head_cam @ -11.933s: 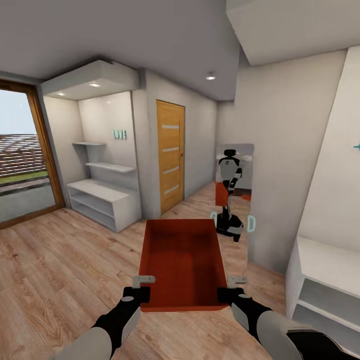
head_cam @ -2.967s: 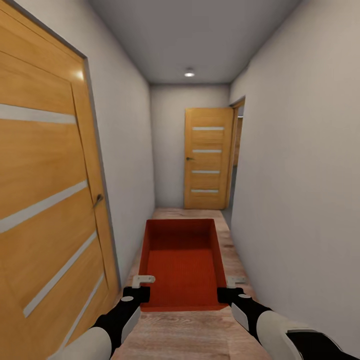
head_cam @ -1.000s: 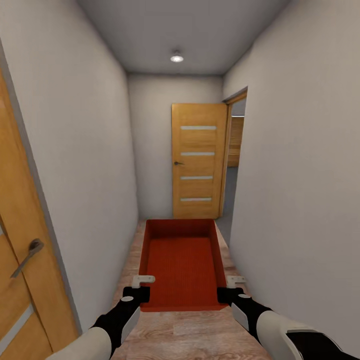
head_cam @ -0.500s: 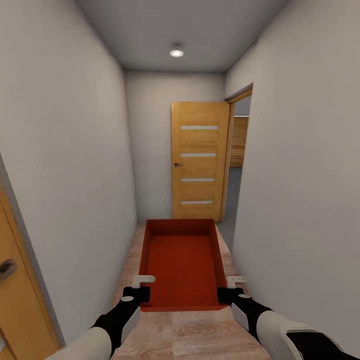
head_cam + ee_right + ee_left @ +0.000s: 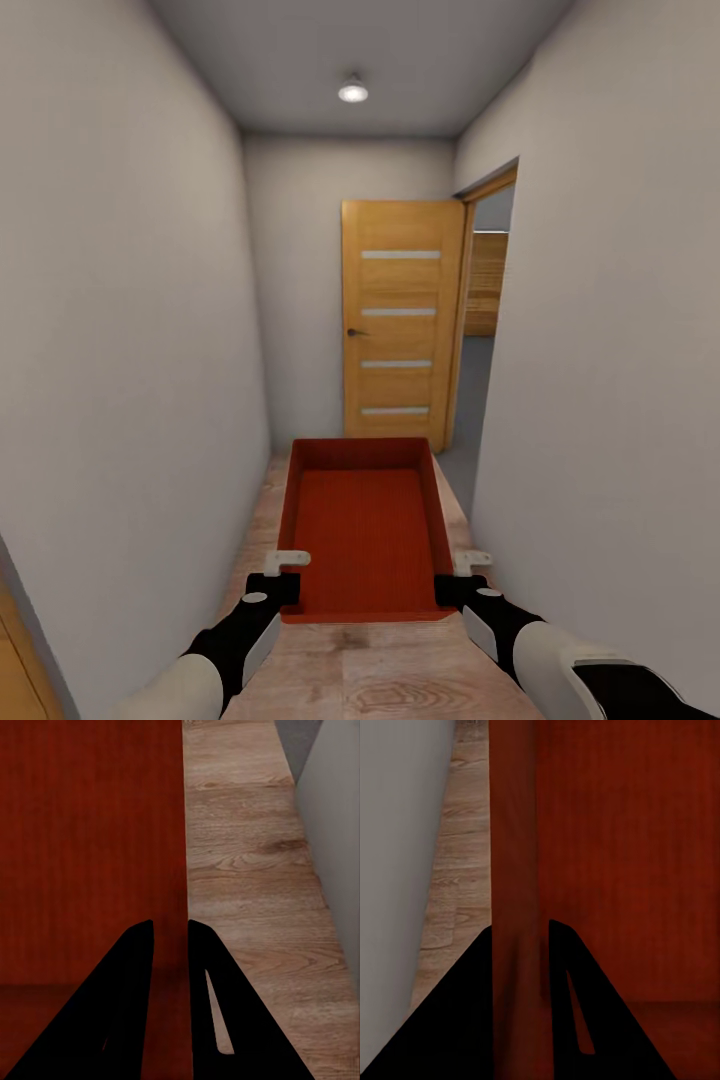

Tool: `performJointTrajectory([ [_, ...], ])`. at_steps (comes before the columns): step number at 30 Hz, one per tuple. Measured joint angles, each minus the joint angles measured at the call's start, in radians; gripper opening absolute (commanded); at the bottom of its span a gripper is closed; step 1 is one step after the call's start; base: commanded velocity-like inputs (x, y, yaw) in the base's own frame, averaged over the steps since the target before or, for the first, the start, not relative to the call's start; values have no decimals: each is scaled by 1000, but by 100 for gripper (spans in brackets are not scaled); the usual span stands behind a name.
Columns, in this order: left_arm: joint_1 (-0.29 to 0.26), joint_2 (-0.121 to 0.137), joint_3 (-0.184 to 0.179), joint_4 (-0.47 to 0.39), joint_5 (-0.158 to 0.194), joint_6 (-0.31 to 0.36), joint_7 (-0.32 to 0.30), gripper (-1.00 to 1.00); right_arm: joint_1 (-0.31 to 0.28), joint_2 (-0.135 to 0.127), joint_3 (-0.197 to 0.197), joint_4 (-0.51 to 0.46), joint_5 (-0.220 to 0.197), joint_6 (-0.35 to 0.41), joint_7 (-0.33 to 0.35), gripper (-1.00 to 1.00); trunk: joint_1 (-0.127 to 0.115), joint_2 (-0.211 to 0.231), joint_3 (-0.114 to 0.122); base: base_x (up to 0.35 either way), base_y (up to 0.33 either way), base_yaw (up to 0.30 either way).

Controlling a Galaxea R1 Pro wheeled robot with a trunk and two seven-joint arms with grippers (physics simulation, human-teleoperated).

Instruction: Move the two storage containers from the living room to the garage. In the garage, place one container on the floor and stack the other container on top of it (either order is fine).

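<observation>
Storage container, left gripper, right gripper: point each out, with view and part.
storage container [image 5: 362, 525], head view, on its ribbed inner bottom.
left gripper [image 5: 520, 967], left wrist view, on the container wall clamped between its fingertips.
right gripper [image 5: 171, 960], right wrist view, on the container wall clamped between its fingertips.

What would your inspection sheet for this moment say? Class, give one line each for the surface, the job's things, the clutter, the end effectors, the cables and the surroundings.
Surface: light wood plank floor of a narrow hallway.
Job's things: one orange-red bin, empty, held level above the floor, long side pointing ahead.
Clutter: nothing seen.
End effectors: left end effector is closed on the bin's left wall; right end effector is closed on its right wall, one finger inside and one outside in each wrist view.
Cables: nothing seen.
Surroundings: white walls close on both sides; ceiling light; orange-wood door with glass slits ahead; open doorway on the right, grey floor beyond.
</observation>
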Motion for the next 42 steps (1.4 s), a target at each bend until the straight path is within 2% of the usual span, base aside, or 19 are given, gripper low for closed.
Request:
performJointTrajectory([
  [42, 0, 0, 0, 0, 0, 0, 0, -100, 0, 0, 0, 0, 0, 0, 0, -100, 0, 0, 0, 322, 0, 0],
])
